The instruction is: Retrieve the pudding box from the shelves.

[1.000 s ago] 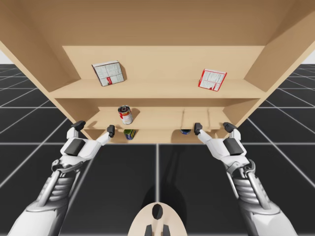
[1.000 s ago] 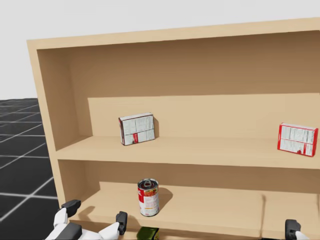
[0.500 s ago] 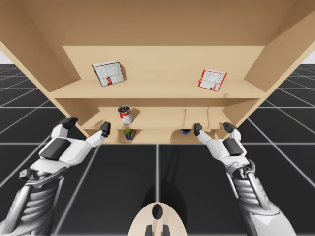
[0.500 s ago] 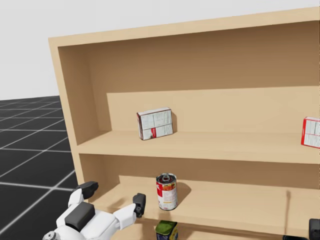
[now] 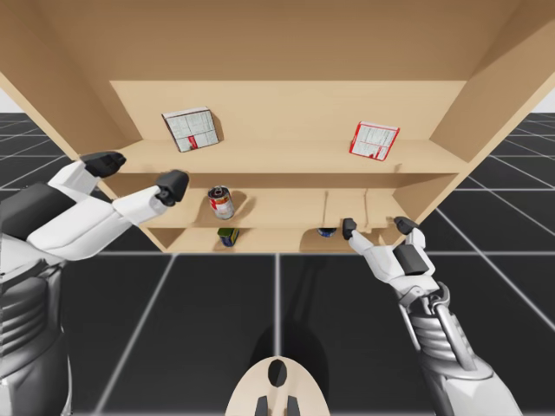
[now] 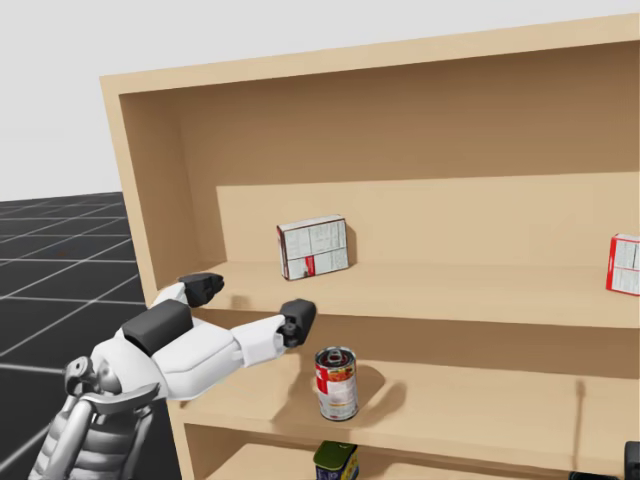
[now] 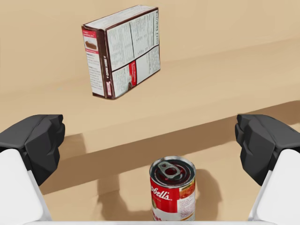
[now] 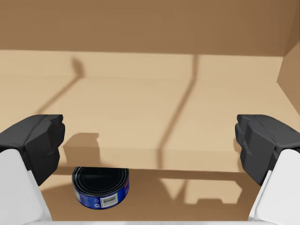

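Pudding box point(image 7: 123, 50): upright on upper shelf point(image 5: 277, 157), left part, far ahead of left gripper.
Left gripper point(image 5: 139, 173): wide open, empty, near that shelf's front edge.
Right gripper point(image 5: 376, 226): wide open, empty, low right.
Red can point(image 7: 172, 187): shelf below.

White arm shells point(image 5: 78, 221), ribbed grey forearms point(image 5: 434, 336), black-tipped jaws

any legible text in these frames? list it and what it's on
Brown and white box: fine print panels, too small to read.
Red and white can: script lettering, partly cut off, not readable whole.
Red box: print too small.
Blue can: barcode label, unreadable.
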